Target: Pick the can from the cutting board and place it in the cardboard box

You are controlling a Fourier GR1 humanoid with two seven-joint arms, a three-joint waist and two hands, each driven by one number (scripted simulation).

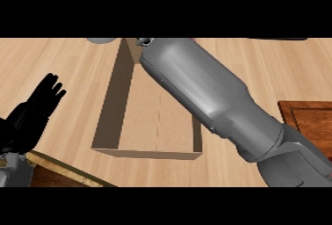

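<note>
Two arms in shot, and the right forearm (214,101) dominates, slanting from lower right up across the box (146,153) toward the top edge. Its hand is out of sight up there (only a grey bit of wrist shows near the box's far end), so whether it's gripping anything I cannot tell. And the can? Not visible anywhere; it may be in that hidden hand, but that's a guess.

What matters now: the box lies directly beneath the right arm, its long axis running away from the robot, open top, tan floor bare where it shows. If the can is held, my read is the drop point sits at the far end, under the wrist. Right arm is clearly the nearer one.

Left hand (35,110) rests at the left edge, fingers straight and up, holding nothing.

Light wooden counter (65,61) all around. Dark board (311,121) peeks in at right, another dark-wood corner (62,173) at lower left.
</note>
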